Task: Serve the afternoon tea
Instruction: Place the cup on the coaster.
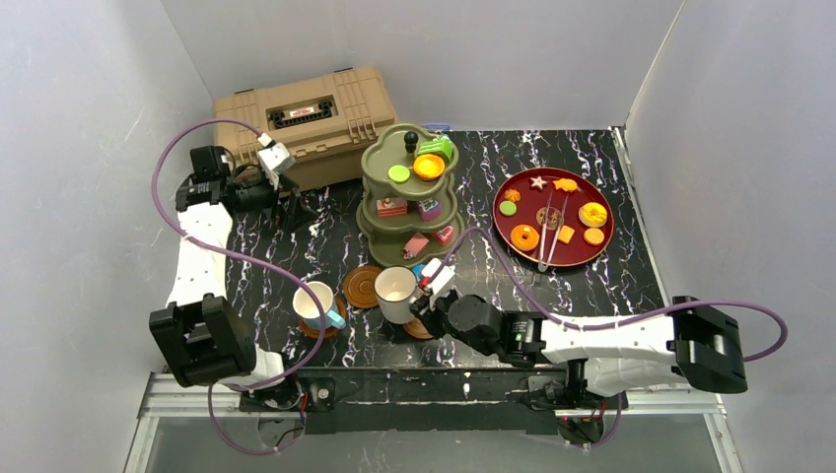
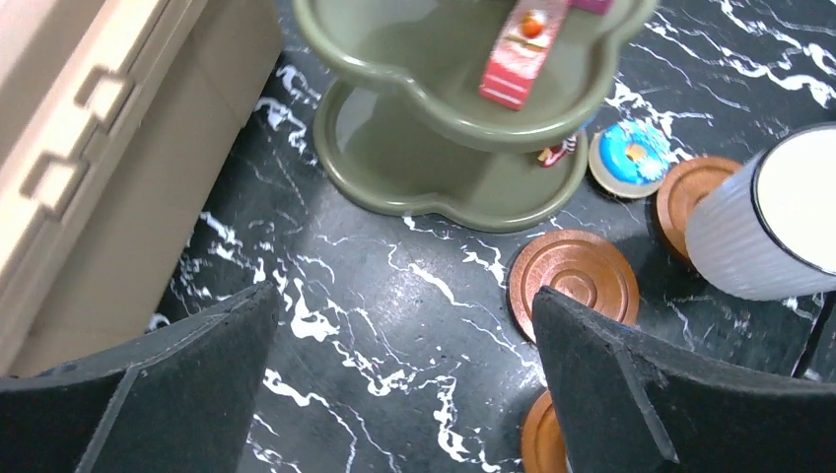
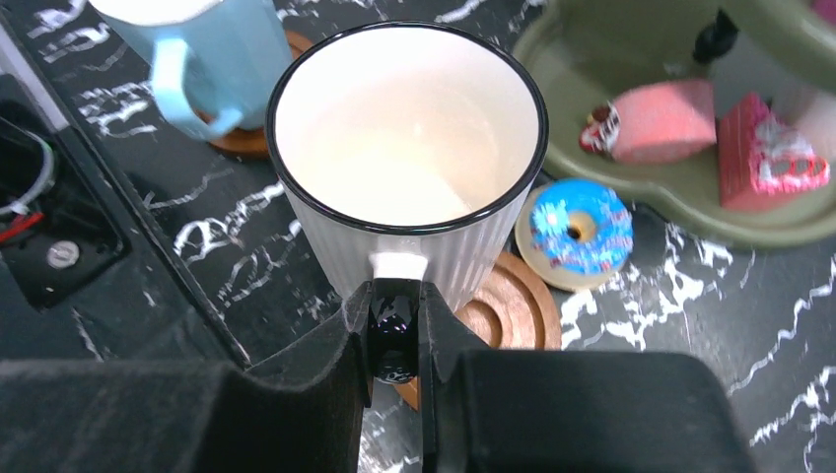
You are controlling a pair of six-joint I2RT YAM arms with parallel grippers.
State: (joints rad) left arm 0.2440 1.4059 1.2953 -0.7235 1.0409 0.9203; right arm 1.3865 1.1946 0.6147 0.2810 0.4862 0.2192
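While our right gripper (image 3: 394, 320) pinched the white mug (image 3: 404, 138) by its handle, our left gripper (image 2: 404, 335) hung spread.
The mug was over a brown saucer (image 3: 513, 310), just beside the blue donut (image 3: 580, 225) and near the olive stand (image 3: 631, 59).

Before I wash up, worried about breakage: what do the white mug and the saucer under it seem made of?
White mug: likely glazed ceramic, possibly plastic; glossy inside, ribbed matte wall, black rim. Saucer: looks like turned wood, brown with concentric rings and a soft sheen; could be moulded plastic.
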